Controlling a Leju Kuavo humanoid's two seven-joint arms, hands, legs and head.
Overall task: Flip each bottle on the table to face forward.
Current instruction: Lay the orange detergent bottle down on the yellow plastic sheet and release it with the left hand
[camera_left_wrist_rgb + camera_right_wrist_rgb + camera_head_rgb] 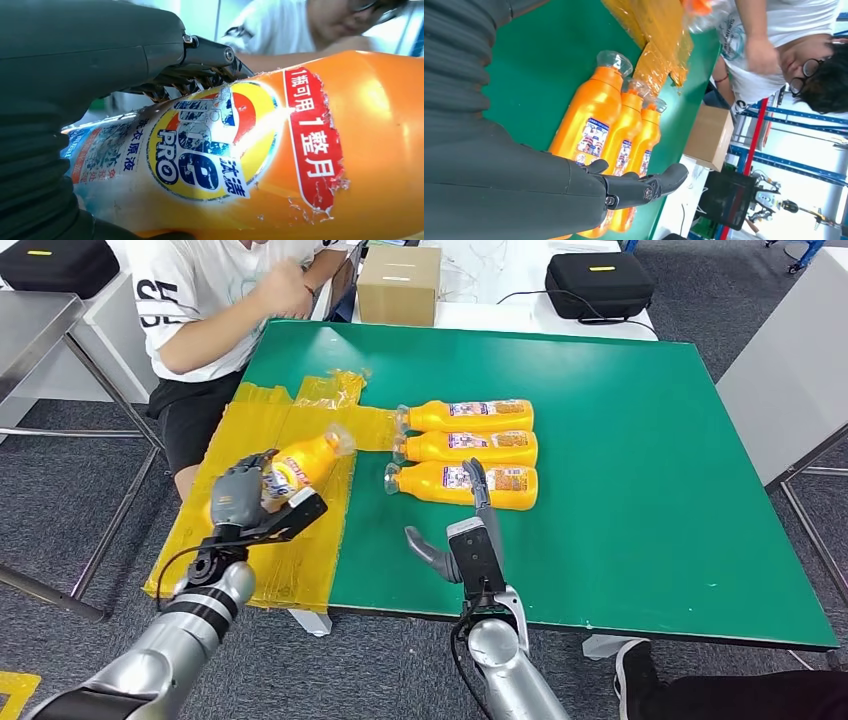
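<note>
My left hand [240,495] grips an orange bottle [300,462] above the yellow sheet [300,560] at the table's left edge; its round blue and yellow label [210,142] faces the left wrist camera, under the dark fingers [200,75]. Three more orange bottles lie side by side on the green table: far [470,415], middle [468,447] and near [465,483], caps pointing left. My right hand [470,540] hovers open just in front of the near bottle [591,120], fingers [644,187] stretched toward it.
A person in a white shirt [215,290] sits at the table's far left corner. A cardboard box [398,285] and a black case [598,285] stand behind the table [650,490]. A metal table [30,325] stands at the left.
</note>
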